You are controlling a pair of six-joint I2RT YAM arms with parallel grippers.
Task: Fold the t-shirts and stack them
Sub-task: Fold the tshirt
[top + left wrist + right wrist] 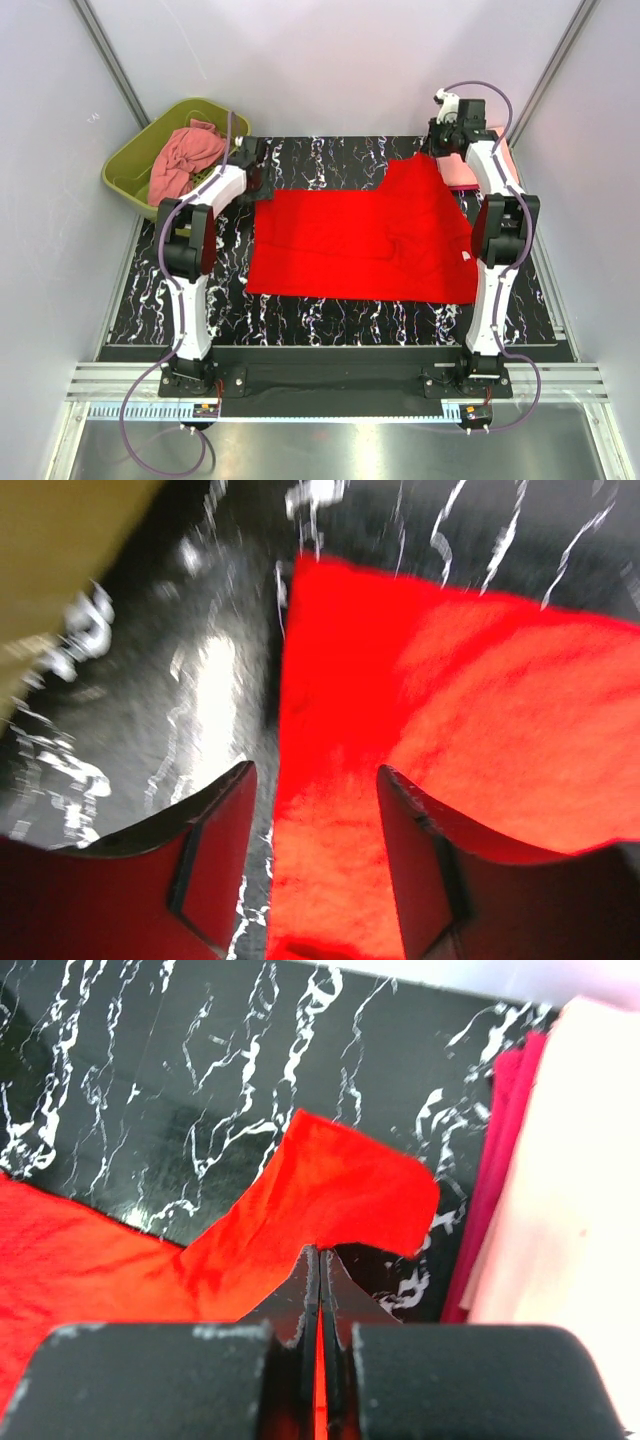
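Top external: red t-shirt [360, 240] lies spread mid-tabletop [330, 320], mostly flat, with the far-right corner lifted off the surface. Right claw [438, 148] is at that corner. Right wrist view confirms it: right claw [320, 1260] jaws closed, a sliver of red cloth pinched between them, and a flap of the red t-shirt [340, 1190] sticking out past the tips.

Left claw [258, 175] sits over the far-left corner. Left wrist view: left claw [315, 780] jaws apart, gripping nothing, straddling the left edge of the red t-shirt [480, 700]. One finger is over bare tabletop, the other over cloth. View is blurred, so can't tell if the tips touch the cloth.

Other shirts:
- Salmon-pink t-shirt [185, 155] is bunched in the olive tub [125, 178], far left, unfolded.
- Magenta t-shirt [505, 1160] and peach t-shirt [580, 1210] are stacked far right, just beside the right claw. Peach appears to be on top.

Read: step in hand is the red shirt's fold, with one far corner taken and the other not yet. Looks like two shirts done, red in progress, salmon waiting.

Next: left claw needs to drop onto the edge and close on the corner, matching the right. Then both carry the far edge evenly toward the near edge. Risks are a thin left grip slipping and an uneven lift skewing the fold.
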